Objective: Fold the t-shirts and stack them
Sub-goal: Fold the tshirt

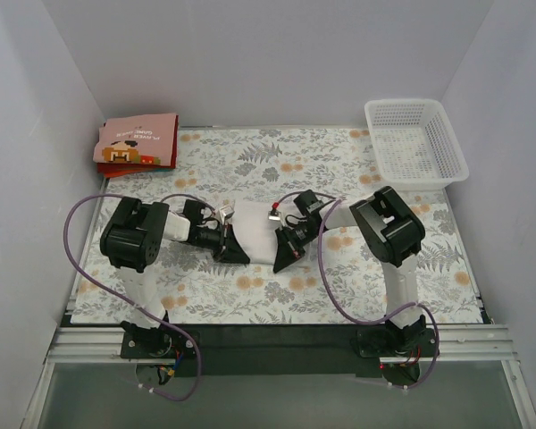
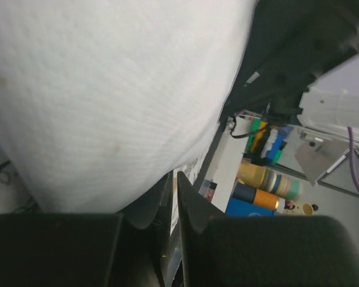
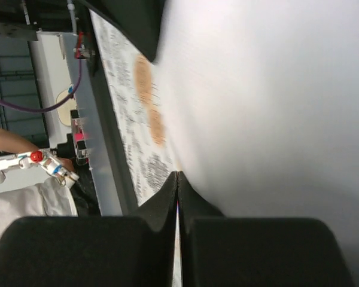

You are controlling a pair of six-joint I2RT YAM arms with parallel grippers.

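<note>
Gripping the white t-shirt (image 1: 255, 231) with both grippers, pretty much dead centre of the floral table (image 1: 357, 286). Clenched tight on the cloth's 6 o'clock edge, left of its middle: left gripper (image 2: 174, 186). Pinched closed on the 6 o'clock edge, near its middle: right gripper (image 3: 178, 183). Looks folded into a smooth rectangle reaching under the two, lifted or lying flat, can't tell. Sitting way out at 10 o'clock: folded pink t-shirt (image 1: 139, 139) stacked on a red t-shirt (image 1: 125, 169). Parked at 2 o'clock: white basket (image 1: 416, 141), well apart from the rest.
</note>
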